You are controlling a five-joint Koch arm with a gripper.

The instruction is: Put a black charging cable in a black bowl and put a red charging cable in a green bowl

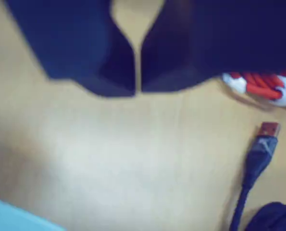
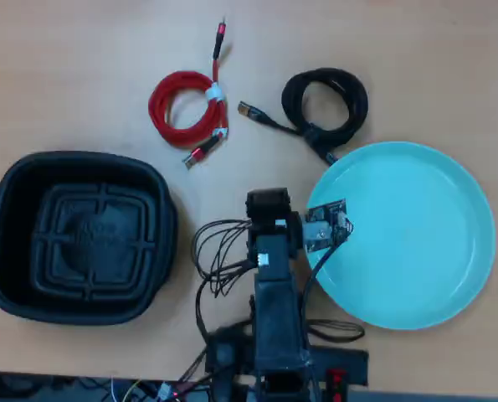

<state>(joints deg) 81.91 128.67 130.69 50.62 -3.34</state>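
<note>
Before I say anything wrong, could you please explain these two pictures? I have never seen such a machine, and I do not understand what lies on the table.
It is a small hobby robot arm on a wooden table. One picture looks straight down from above; the other comes from a camera riding on the arm's wrist. In the wrist view the dark shapes at the top are the end effector, closed and holding nothing. On the table lie a coiled red charging cable, a coiled black charging cable, an empty black bowl and an empty green bowl. Both cables are outside the bowls.
</note>
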